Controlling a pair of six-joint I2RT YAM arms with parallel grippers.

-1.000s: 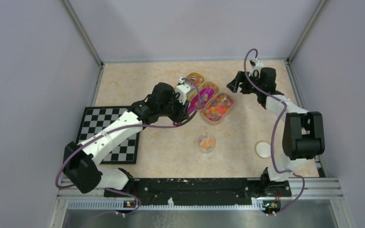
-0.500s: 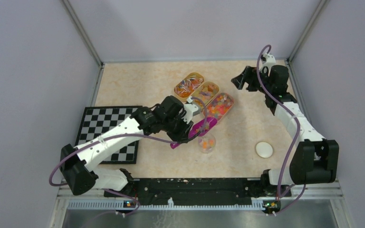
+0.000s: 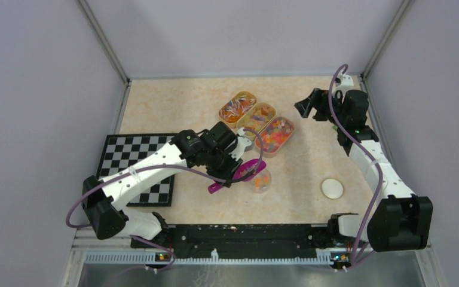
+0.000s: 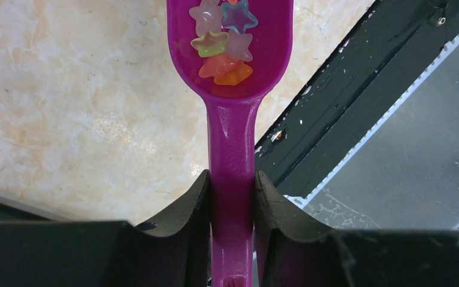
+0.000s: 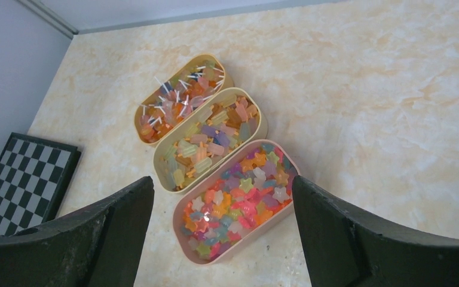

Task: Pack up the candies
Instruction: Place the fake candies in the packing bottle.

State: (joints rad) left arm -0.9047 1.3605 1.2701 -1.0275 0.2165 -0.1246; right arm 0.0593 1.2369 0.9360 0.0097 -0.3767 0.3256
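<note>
The candies fill three oval trays at the back: a stick-candy tray (image 3: 238, 106), a middle tray (image 3: 258, 116) and a star-candy tray (image 3: 275, 134). All three also show in the right wrist view, the star tray (image 5: 239, 203) nearest. My left gripper (image 3: 229, 160) is shut on the handle of a purple scoop (image 4: 232, 137). Its bowl holds a few star candies (image 4: 222, 42) and hangs at the small clear round container (image 3: 260, 180), which has a few candies inside. My right gripper (image 3: 311, 106) is open and empty, raised at the back right, apart from the trays.
A white round disc (image 3: 332, 188) lies on the table at the front right. A checkerboard (image 3: 132, 169) lies at the left under my left arm. The black front rail (image 3: 245, 233) runs along the near edge. Walls enclose the table.
My left arm has carried the loaded scoop from the trays forward to the small round container. My right arm has drawn back toward the right rear corner.
</note>
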